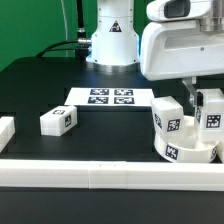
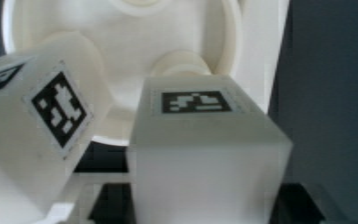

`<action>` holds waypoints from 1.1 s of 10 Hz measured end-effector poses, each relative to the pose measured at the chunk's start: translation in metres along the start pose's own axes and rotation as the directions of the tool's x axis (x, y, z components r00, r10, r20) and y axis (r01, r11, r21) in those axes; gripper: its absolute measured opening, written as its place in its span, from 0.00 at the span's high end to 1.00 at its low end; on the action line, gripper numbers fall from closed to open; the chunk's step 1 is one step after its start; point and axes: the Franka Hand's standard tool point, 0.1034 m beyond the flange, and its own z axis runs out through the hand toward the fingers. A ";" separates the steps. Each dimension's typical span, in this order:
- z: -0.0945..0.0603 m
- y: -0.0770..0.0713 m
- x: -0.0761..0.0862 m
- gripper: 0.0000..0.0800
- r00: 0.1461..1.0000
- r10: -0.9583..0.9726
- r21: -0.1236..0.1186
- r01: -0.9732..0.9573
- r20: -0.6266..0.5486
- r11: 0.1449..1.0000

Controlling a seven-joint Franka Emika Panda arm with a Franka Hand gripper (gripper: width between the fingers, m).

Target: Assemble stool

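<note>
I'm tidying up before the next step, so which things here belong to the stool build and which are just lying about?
Part of the job: round seat; standing leg on the seat; gripped leg; loose leg on the table.
Just lying about: marker board; border rails.

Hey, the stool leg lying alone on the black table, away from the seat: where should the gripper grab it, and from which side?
Probably grip the loose leg across its two long side faces, near mid-length, coming straight down. It lies flat on the table, apart from everything, so its top and flanks look unobstructed.
</note>
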 end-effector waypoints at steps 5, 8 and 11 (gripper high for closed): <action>-0.001 0.002 -0.003 0.58 0.950 0.313 -0.003 -0.313 -0.007 0.950; 0.001 0.004 -0.004 0.58 0.867 0.499 -0.001 -0.499 -0.005 0.867; 0.004 -0.002 -0.004 0.58 0.695 0.719 0.032 -0.719 0.014 0.694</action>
